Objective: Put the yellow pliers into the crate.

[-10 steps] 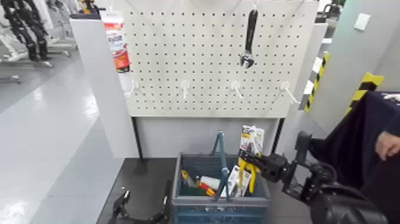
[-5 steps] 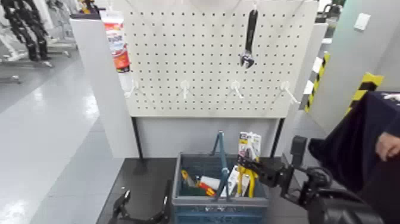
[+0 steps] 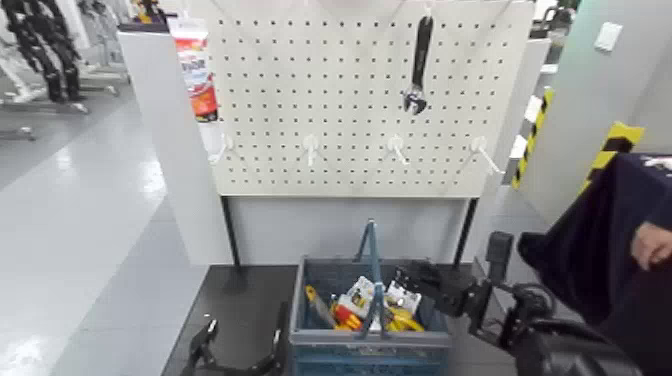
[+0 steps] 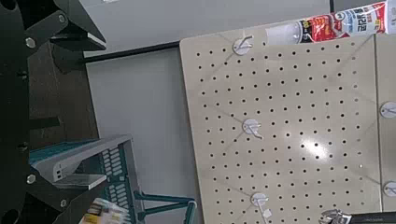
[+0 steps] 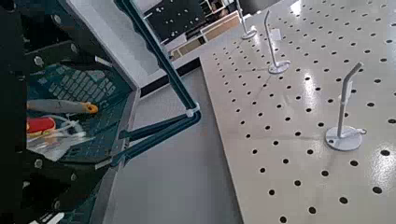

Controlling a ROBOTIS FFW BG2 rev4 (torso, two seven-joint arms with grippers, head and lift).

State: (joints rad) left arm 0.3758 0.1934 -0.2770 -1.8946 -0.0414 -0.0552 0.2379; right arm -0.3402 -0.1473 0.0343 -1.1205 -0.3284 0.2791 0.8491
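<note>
The yellow pliers (image 3: pixel 400 318) lie flat on their card inside the crate (image 3: pixel 365 341), in its right half beside the blue hoop handle (image 3: pixel 372 268). My right gripper (image 3: pixel 408 277) hovers just above the crate's right side, open, with nothing between its fingers. In the right wrist view the crate (image 5: pixel 105 86) and its handle (image 5: pixel 161 58) show between the spread black fingers (image 5: pixel 56 177). My left gripper (image 3: pixel 240 346) hangs low on the floor side, left of the crate, open and empty.
A white pegboard (image 3: pixel 330 100) stands behind the crate, with a black adjustable wrench (image 3: pixel 420 62) hanging at its top right and bare hooks (image 3: pixel 397 150) below. Other small tools (image 3: pixel 335 308) lie in the crate's left half. A person's hand (image 3: pixel 650 242) and dark sleeve are at the far right.
My right gripper came down with the carded pliers held upright over the crate, then opened. The pliers dropped and now lie flat in the crate.
</note>
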